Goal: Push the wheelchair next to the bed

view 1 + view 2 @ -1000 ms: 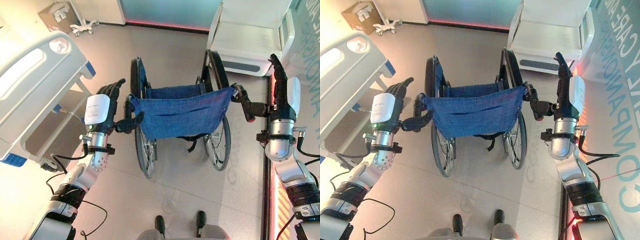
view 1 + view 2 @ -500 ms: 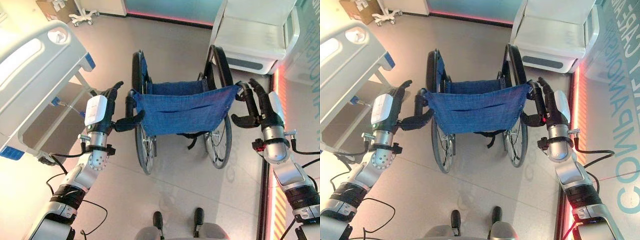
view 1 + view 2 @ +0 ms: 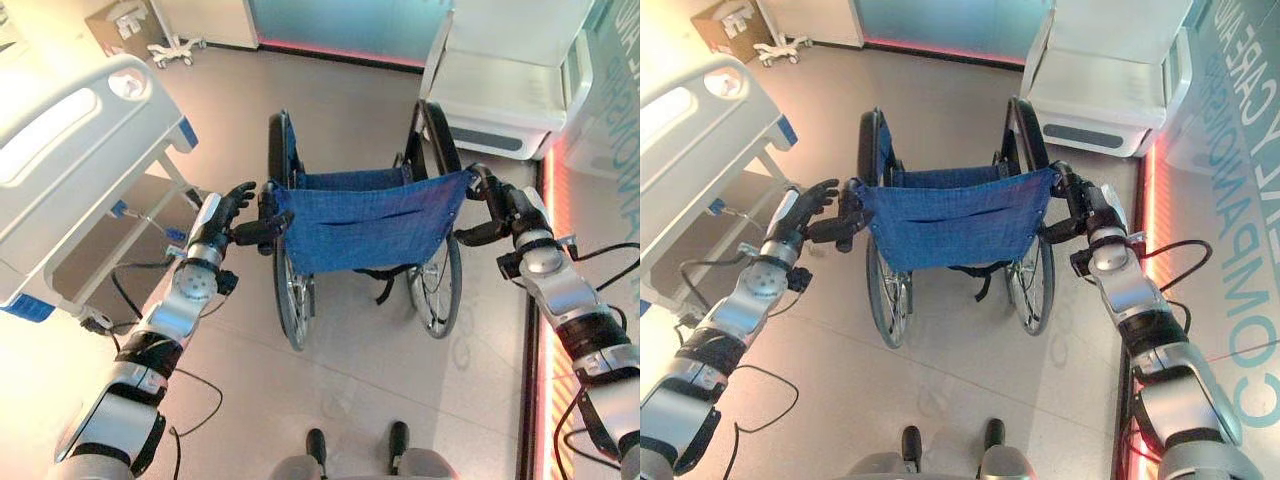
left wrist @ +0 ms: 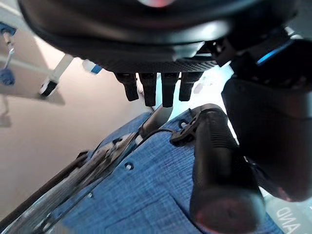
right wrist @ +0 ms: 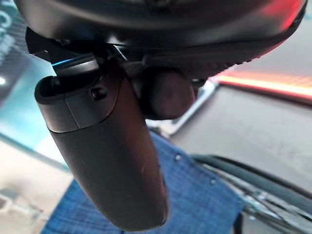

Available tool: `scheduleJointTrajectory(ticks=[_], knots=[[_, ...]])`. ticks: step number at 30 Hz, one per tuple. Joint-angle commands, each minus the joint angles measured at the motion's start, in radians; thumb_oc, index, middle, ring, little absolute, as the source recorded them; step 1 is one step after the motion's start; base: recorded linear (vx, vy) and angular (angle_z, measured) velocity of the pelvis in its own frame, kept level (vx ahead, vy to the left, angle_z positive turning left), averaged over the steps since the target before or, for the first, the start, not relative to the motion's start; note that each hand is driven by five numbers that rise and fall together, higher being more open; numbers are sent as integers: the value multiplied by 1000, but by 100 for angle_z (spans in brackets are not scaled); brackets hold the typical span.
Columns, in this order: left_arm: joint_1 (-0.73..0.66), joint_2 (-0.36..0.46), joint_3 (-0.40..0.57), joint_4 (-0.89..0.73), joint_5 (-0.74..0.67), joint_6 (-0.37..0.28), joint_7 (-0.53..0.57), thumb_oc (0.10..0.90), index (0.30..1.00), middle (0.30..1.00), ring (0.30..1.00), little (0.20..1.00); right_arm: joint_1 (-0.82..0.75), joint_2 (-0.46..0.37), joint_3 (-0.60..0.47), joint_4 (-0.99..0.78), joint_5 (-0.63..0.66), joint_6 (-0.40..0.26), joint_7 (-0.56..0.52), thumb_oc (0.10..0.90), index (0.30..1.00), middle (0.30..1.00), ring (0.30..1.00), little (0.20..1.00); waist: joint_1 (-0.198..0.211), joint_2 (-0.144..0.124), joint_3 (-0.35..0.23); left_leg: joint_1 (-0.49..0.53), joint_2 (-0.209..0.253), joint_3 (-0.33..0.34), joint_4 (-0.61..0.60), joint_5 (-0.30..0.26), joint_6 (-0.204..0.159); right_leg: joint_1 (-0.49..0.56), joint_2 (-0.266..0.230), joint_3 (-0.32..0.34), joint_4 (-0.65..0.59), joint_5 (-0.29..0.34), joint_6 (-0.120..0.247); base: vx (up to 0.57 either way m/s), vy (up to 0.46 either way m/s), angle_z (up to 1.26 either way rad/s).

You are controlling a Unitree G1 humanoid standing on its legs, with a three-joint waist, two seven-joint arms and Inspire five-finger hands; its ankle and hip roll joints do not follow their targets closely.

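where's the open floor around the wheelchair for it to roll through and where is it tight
Bare floor lies ahead of the wheelchair, running to the far wall, between the bed on its left and the white chair on its right. It is tight at the white chair near the right wheel, and at both handles, where the left hand and right hand sit.

I see a smooth beige floor (image 3: pixel 350 400). The wheelchair (image 3: pixel 365 225) with a blue cloth back stands on it in the middle, on its big wheels. The bed (image 3: pixel 70 170) stands on the floor at the left side. A white chair (image 3: pixel 505 75) stands at the far right. A cardboard box (image 3: pixel 725 25) and a small white wheeled stand (image 3: pixel 170 50) sit in the far left corner.
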Motion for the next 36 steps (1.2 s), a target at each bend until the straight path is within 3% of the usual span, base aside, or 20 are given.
scheduleJointTrajectory(ticks=[1,7,10,20,23,36], knots=[[-132,91,-56,95,-1,66,-55,800,900,900,900,900,-208,-109,51,61,53,3,-3,800,900,900,900,900,30,-35,-59,-53,-4,0,100,-91,4,-61,-24,29,153,-100,-3,0,0,0],[-336,122,-200,194,25,199,-236,800,900,900,900,900,-428,-103,164,217,106,57,88,800,900,900,900,900,29,-34,-58,-57,-6,-6,104,-92,5,-59,-24,29,153,-104,-7,-18,-1,0],[-407,134,-257,234,53,234,-298,800,900,900,900,900,-493,-101,211,274,108,61,128,800,900,900,900,900,30,-35,-58,-57,-7,-9,102,-89,6,-56,-23,28,149,-101,-7,-11,-2,0],[-576,122,-412,392,147,233,-442,800,900,900,900,900,-646,-60,334,437,94,53,160,800,900,900,900,900,33,-42,-63,-58,-13,-18,92,-88,8,-43,-18,31,122,-95,-11,0,0,0],[-581,114,-424,407,166,229,-457,800,900,900,900,900,-648,-52,341,449,97,39,158,800,900,900,900,900,35,-42,-64,-58,-14,-21,91,-87,8,-40,-18,32,118,-95,-13,0,0,0],[-556,65,-422,423,217,282,-467,800,900,900,900,900,-581,3,353,448,5,114,264,800,900,900,900,900,43,-41,-67,-65,-14,-31,80,-78,3,-35,-21,22,102,-94,-16,0,0,0]])
